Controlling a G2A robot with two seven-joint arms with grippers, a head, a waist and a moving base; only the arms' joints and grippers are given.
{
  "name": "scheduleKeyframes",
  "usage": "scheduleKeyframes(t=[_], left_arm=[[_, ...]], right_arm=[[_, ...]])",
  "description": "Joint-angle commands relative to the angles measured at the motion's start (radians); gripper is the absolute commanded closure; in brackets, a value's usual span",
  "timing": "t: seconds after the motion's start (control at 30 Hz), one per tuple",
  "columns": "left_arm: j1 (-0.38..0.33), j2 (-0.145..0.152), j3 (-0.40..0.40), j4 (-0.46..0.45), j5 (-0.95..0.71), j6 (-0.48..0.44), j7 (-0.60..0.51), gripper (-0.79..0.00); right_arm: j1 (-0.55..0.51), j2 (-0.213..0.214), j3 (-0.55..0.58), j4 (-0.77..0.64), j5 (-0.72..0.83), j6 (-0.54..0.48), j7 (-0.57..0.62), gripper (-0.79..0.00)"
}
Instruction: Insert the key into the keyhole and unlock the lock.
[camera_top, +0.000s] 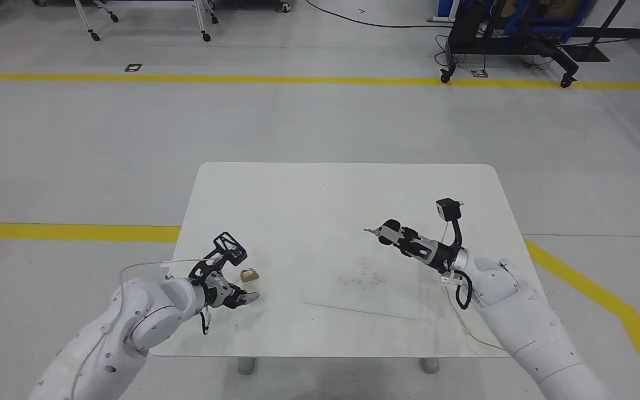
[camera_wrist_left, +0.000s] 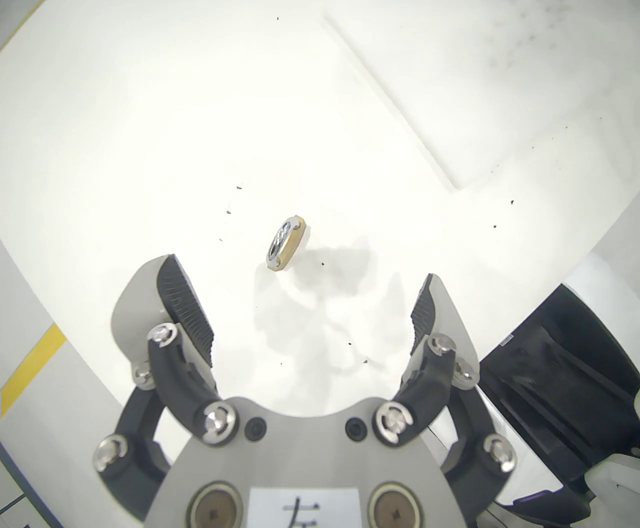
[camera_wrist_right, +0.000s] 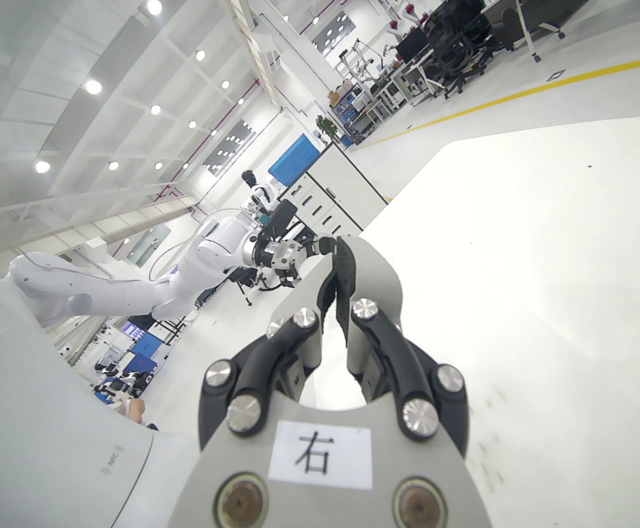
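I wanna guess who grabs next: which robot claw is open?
The left gripper, beside the small brass lock: its fingers stand wide apart. The right gripper is pinched shut.

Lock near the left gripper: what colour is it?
Small lock: brass-gold with a silvery face, clearest in the left wrist view.

One table (camera_top: 350, 190). One lock (camera_wrist_left: 286, 247), small and brass-coloured, at the table's 8 o'clock. Two grippers: left gripper (camera_wrist_left: 300, 275) by the lock, right gripper (camera_wrist_right: 342, 250) just off centre toward 1 o'clock — two ridged fingers (camera_wrist_left: 185, 300) apiece. Two yellow floor stripes (camera_top: 300, 78) — one beyond 12 o'clock, one crossing 9 to 3.
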Motion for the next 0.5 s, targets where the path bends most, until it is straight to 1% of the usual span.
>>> scheduleKeyframes(t=[0.0,0.1,0.23,0.33,0.43,0.47], left_arm=[[-0.006,-0.003,0.004,0.017,0.016,0.004,0.011,-0.579],[-0.017,-0.008,0.014,0.032,0.016,-0.002,0.019,-0.483],[-0.042,-0.016,0.034,0.058,0.025,-0.013,0.023,-0.483],[-0.064,-0.024,0.058,0.075,0.029,-0.018,0.019,-0.446],[-0.087,-0.032,0.079,0.093,0.037,-0.016,0.013,-0.453],[-0.094,-0.035,0.085,0.099,0.039,-0.015,0.013,-0.443]], right_arm=[[0.000,0.000,0.000,0.000,0.000,0.000,0.000,0.000],[0.000,0.000,0.000,0.000,0.000,0.000,0.000,0.000],[0.000,0.000,0.000,0.000,0.000,0.000,0.000,0.000],[0.000,0.000,0.000,0.000,0.000,0.000,0.000,0.000],[0.000,0.000,0.000,0.000,0.000,0.000,0.000,0.000],[0.000,0.000,0.000,0.000,0.000,0.000,0.000,0.000]])
